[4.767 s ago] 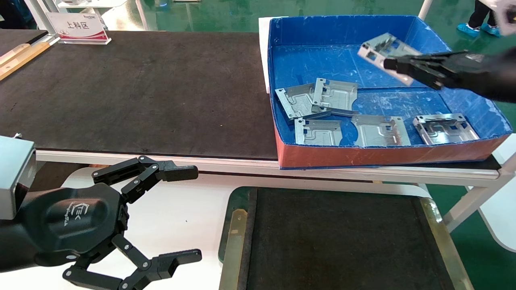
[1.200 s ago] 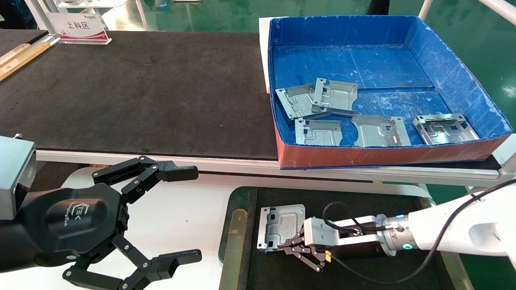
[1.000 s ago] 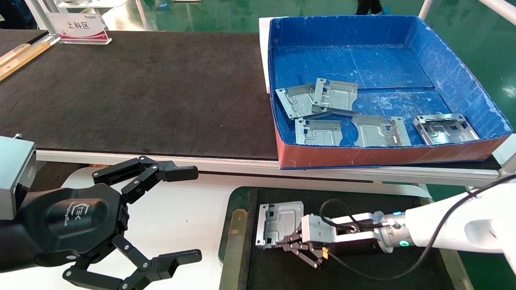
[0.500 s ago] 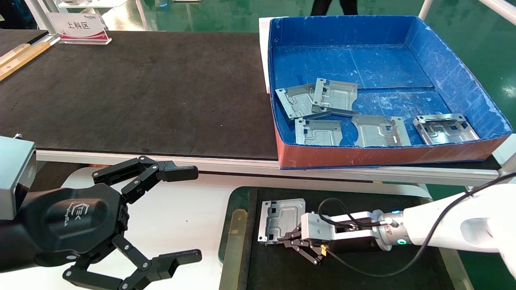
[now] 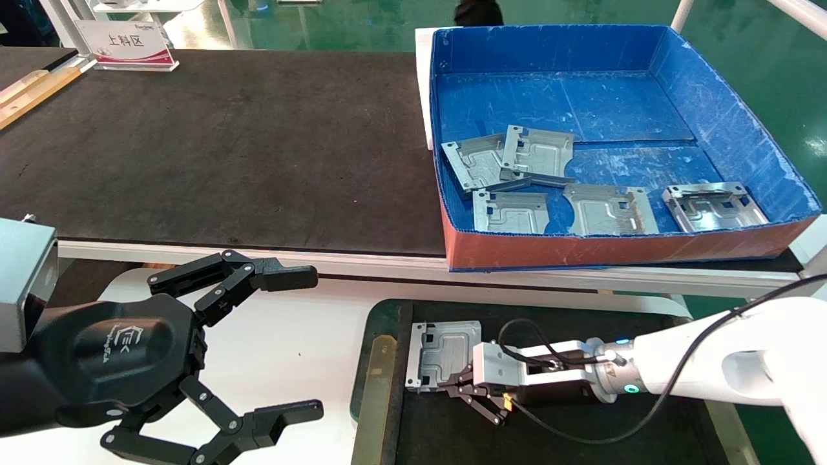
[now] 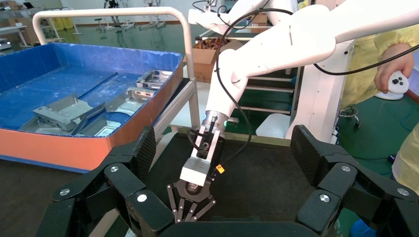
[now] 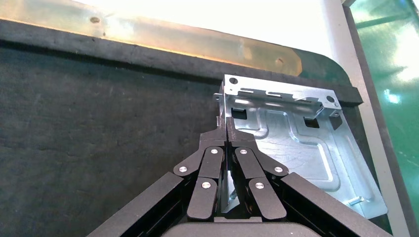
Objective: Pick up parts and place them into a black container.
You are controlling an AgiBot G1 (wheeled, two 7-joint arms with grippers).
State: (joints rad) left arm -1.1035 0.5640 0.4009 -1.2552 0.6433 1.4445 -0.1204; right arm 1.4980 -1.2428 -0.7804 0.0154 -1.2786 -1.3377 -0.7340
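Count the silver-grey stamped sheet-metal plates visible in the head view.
6. Five lie in the blue box. One plate is in the black tray, gripped by the right gripper.

White-red sign on table: "上料区". Left hand housing: "TEK" logo.

Bright, even overhead light is filling all three views. Glare is washing out the white surface beyond the brass-coloured side strip in the right wrist view, and the silver-grey stamped metal plate is glinting. Shadows are falling soft; focus is holding sharp.
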